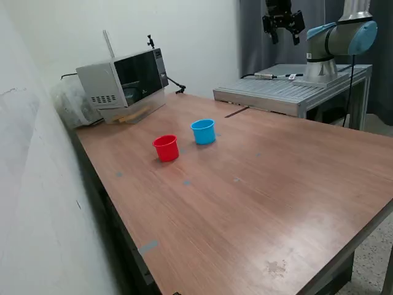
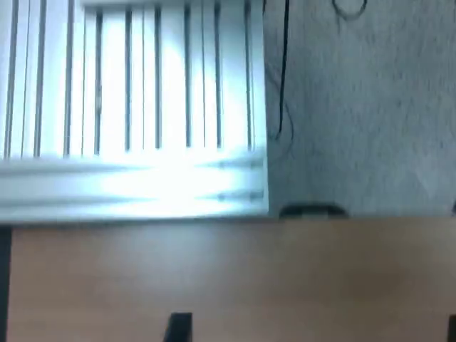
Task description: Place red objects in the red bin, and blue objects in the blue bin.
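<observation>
No writing is legible anywhere. The gripper (image 1: 283,24) hangs high above the slatted metal base (image 1: 288,92), its fingers spread and holding nothing. On the counter (image 1: 258,196) the red bin (image 1: 166,148) stands just beside the blue bin (image 1: 203,131); no cubes are visible.

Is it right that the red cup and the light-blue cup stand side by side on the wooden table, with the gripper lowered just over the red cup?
Not quite. The exterior view shows the gripper raised high, far behind the red cup and light-blue cup, which do stand side by side on the wooden table.
</observation>
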